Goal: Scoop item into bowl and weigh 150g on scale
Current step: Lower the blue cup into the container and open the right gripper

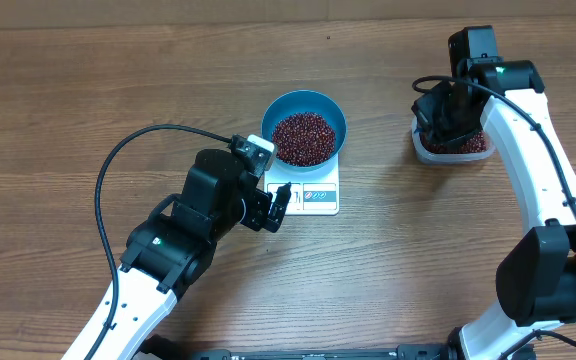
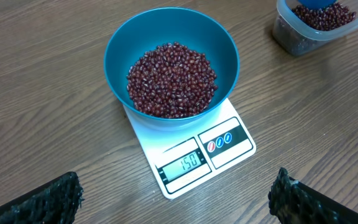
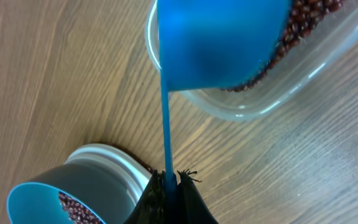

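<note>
scale (image 2: 194, 155) showed target weight; right gripper (image 3: 169, 180), clamped on scoop (image 3: 222, 43), needed only a gentle set-down in tub (image 3: 278, 93); left gripper (image 1: 271, 207) gaped empty.

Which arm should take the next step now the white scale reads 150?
Right. The right tool is shut on the handle of the small blue plastic scoop at the clear plastic tub, so it could set it down. The left tool is open, empty.

Blue bowl (image 2: 118, 59), white scale (image 2: 157, 142)
</note>
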You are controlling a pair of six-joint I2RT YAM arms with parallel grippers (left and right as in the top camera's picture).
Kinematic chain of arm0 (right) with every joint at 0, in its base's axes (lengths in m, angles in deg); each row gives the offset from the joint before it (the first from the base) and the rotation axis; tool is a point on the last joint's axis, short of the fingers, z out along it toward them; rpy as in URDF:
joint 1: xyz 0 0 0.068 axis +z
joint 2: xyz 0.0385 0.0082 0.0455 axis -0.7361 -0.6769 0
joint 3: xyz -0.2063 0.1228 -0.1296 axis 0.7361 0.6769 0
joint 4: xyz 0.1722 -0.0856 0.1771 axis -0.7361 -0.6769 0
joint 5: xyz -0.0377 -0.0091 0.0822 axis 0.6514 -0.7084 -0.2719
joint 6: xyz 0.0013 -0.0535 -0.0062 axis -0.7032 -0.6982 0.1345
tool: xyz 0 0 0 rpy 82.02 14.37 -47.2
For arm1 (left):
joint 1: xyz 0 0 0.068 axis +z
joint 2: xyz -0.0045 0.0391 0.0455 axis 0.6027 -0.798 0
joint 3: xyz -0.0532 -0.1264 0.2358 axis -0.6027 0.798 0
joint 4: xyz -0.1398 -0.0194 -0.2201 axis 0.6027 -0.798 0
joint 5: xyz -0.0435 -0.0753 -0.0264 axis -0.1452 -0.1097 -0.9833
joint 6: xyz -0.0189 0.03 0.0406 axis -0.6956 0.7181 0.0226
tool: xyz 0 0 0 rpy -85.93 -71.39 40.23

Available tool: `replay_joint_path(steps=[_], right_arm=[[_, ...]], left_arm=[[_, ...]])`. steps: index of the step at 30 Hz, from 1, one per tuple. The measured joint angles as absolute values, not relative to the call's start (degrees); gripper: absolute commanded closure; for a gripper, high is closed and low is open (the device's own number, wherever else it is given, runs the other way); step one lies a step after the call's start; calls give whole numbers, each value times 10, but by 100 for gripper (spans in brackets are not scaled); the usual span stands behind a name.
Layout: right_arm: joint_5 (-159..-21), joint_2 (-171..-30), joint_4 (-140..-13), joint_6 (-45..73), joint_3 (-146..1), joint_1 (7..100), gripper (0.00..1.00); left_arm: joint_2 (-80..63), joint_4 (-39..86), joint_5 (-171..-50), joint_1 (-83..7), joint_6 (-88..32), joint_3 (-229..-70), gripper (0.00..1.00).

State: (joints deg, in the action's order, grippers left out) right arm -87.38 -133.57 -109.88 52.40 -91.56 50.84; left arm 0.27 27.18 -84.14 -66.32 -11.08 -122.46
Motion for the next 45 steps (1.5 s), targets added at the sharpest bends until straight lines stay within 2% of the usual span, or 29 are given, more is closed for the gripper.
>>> replay_joint_path(steps=[3, 6, 8, 14, 19, 27, 37, 45], right_arm=[[-878, -1336, -1110, 524, -913, 508, 96], [-880, -1336, -1121, 525, -911, 508, 85], [-879, -1336, -1125, 526, -911, 508, 76], [-877, -1336, -1133, 526, -911, 500, 38], [-875, -1336, -1147, 519, -911, 490, 24], [-867, -1336, -1184, 504, -911, 461, 19], [-860, -1336, -1227, 446, -913, 441, 19], [-825, -1336, -1286, 371, -988, 441, 17]], left_arm=[[3, 272, -841, -663, -111, -1225, 0], [3, 272, -841, -663, -111, -1225, 0], [3, 272, -841, -663, -111, -1225, 1], [3, 272, -841, -663, -111, -1225, 1], [3, 271, -841, -663, -111, -1225, 0], [3, 271, -841, -663, -111, -1225, 0], [3, 271, -841, -663, -111, -1225, 0], [3, 271, -841, -663, -111, -1225, 0]])
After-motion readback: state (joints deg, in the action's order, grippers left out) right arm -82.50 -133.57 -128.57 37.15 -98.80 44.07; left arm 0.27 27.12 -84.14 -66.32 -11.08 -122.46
